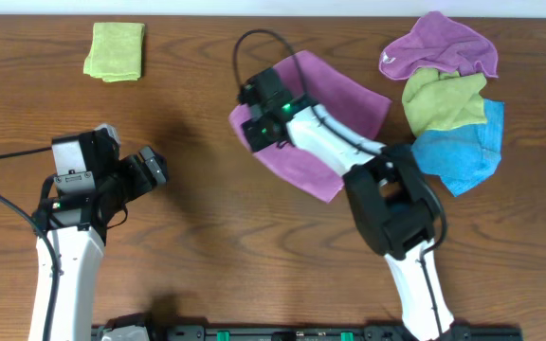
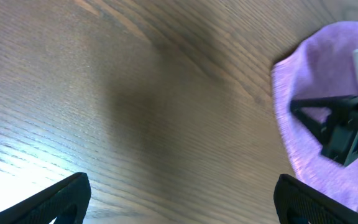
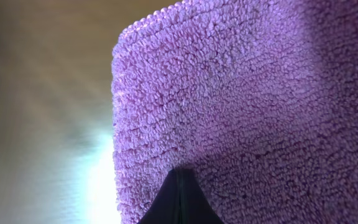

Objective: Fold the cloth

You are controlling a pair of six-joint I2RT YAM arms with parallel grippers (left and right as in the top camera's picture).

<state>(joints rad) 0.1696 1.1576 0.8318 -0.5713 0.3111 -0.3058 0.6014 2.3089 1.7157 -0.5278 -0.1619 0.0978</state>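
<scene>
Since the purple cloth (image 1: 349, 98), lying far-centre on the surface (image 1: 207, 246), is light, limp terry that droops, a corner hem is the place to hold. At its left edge the right jaws look clenched, perhaps pinching fabric; the left jaws hang released, well apart from it.

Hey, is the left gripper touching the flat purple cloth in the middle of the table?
Apart. The overhead view shows a stretch of bare wood between the left gripper and the flat purple cloth.
</scene>
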